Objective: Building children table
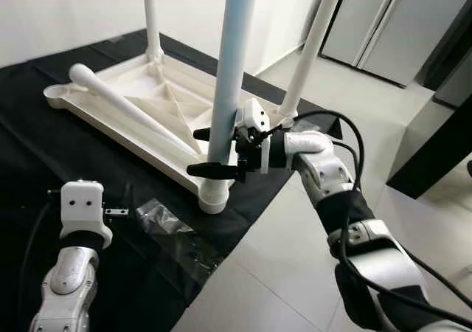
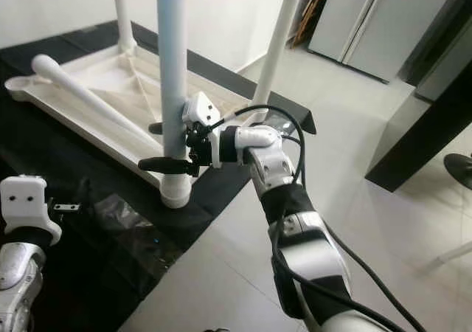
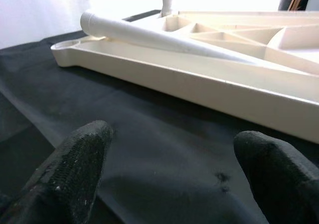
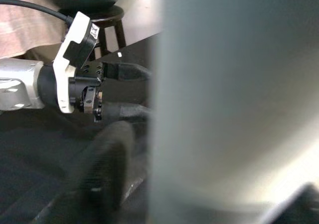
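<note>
— Three white plastic legs stood upright in the corners of the upturned white ribbed tabletop (image 1: 158,81), didn't they?

— They did, and a fourth, loose tapered white leg (image 1: 133,109) lay slantwise across its underside. The tabletop rested face down on a black cloth (image 1: 44,147) spread over a raised table, presumably to spare the surface and expose the leg sockets.

— Where was the right gripper (image 1: 214,152)?

— At the nearest upright leg (image 1: 228,74), low down, just above its socket (image 1: 214,195). Its two black fingers sat one on each side of the tube, open around it, likely to steady or turn the leg into place.

— And the left gripper (image 3: 169,179)?

— Low over the cloth, near the tabletop's long edge. Its fingers (image 3: 75,169) were spread wide with nothing between them, aimed towards the lying leg, which I judged to be the next piece to fit.

— Anything else?

— A clear crumpled plastic bag (image 1: 166,225) lay on the cloth near the left wrist, probably for the fittings; I couldn't make out its contents.
</note>
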Controlling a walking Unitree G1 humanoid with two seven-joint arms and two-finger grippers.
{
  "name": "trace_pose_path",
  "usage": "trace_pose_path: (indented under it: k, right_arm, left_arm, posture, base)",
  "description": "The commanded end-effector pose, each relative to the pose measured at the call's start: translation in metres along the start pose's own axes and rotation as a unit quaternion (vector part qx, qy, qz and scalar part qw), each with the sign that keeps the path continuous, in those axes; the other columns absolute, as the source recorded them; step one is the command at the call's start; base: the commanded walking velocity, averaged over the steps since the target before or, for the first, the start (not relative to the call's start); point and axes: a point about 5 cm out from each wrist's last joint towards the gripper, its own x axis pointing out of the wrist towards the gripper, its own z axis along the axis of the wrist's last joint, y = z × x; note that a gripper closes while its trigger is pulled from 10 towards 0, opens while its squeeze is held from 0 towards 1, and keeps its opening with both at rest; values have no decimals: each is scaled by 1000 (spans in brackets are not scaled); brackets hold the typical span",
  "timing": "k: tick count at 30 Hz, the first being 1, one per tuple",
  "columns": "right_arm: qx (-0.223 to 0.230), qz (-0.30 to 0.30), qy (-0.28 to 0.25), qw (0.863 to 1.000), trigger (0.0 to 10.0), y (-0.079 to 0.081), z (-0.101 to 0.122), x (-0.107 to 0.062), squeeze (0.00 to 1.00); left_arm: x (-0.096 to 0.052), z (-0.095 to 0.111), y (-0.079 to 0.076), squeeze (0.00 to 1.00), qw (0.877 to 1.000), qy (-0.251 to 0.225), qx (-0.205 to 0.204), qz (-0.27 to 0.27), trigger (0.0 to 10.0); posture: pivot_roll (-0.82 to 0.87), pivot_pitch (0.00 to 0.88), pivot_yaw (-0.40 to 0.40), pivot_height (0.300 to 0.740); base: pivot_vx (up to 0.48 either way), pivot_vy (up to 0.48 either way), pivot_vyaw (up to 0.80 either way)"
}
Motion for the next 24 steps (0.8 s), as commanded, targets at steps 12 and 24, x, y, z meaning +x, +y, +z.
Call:
trace_pose_path:
  k: [12,24]
  right_arm:
    - [-10,-80,9,997,0,-4,-17,-36,0]
    - [105,-531,23,841,0,41,-57,-7,0]
  left_arm:
    - [-2,-3,-2,0,1000,6,2,-2,10000]
    - [2,-3,3,0,1000,6,9,-6,10000]
  posture:
    - [-27,93,-133,740]
    - [-47,88,-110,740]
  base:
    - [0,0,0]
    - [0,0,0]
